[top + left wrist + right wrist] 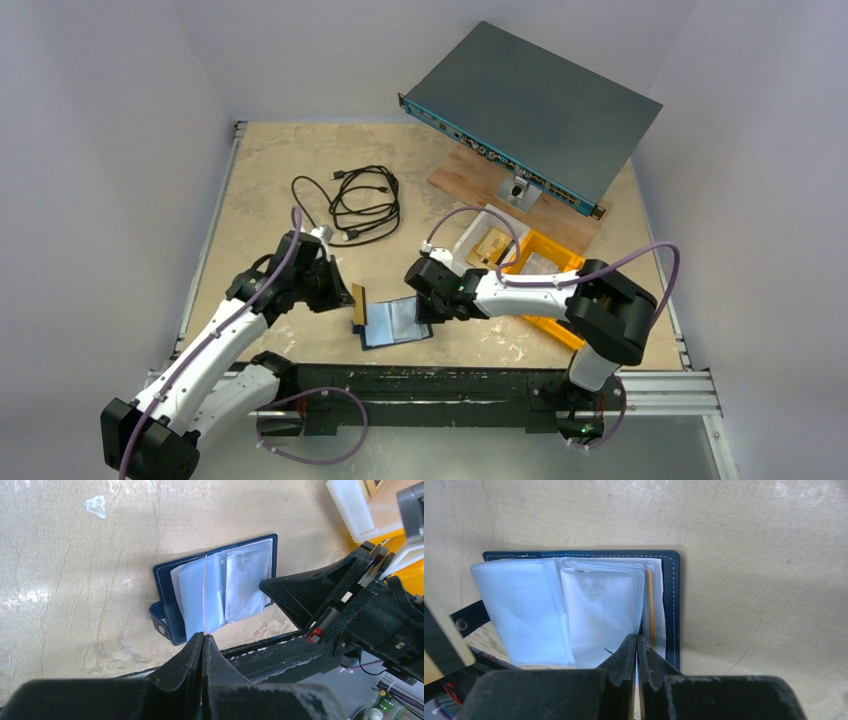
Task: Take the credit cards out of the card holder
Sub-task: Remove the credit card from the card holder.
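One card [360,297] is out, clamped in my left gripper [203,640] left of centre in the top view. Holder [398,322] lies open at centre, and my right gripper [637,642], jaws together, has its tips at the sleeves [596,605]. I judge an orange card [650,600] remains inside.

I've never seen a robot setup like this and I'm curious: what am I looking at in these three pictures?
These are two robot arms bolted to a table. The wide picture looks down from above; the other two come from cameras on each wrist. On the table lie an open navy card holder with clear sleeves, a coiled black cable, yellow bins and a flat network box. The left fingers are shut on a thin card. The right fingers are shut too, tips at the holder's sleeves.
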You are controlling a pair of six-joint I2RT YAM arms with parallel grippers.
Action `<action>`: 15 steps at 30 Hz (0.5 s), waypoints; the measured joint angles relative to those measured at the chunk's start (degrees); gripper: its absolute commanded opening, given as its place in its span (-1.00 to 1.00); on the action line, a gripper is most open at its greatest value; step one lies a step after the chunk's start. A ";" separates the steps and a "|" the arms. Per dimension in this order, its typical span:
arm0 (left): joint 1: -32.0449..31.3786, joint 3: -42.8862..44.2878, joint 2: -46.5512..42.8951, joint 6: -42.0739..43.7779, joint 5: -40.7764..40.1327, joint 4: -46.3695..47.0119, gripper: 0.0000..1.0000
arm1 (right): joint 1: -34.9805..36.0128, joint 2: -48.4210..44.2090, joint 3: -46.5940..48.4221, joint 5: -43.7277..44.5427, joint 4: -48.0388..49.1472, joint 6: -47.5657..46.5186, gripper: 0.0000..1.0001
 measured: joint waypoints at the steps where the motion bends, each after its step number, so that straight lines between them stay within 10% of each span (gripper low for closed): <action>1: 0.00 0.76 -0.02 0.17 -0.02 -0.55 -1.00 | -0.04 -0.26 0.00 0.17 -0.70 -0.22 -0.86; 11: 0.42 3.74 0.09 0.20 1.33 -0.90 -1.00 | -0.39 -6.54 1.20 2.75 -6.21 -2.34 0.27; 15: 0.94 4.39 0.04 0.11 3.65 -0.24 -1.00 | -0.48 -11.34 1.84 2.82 -5.11 -3.28 0.44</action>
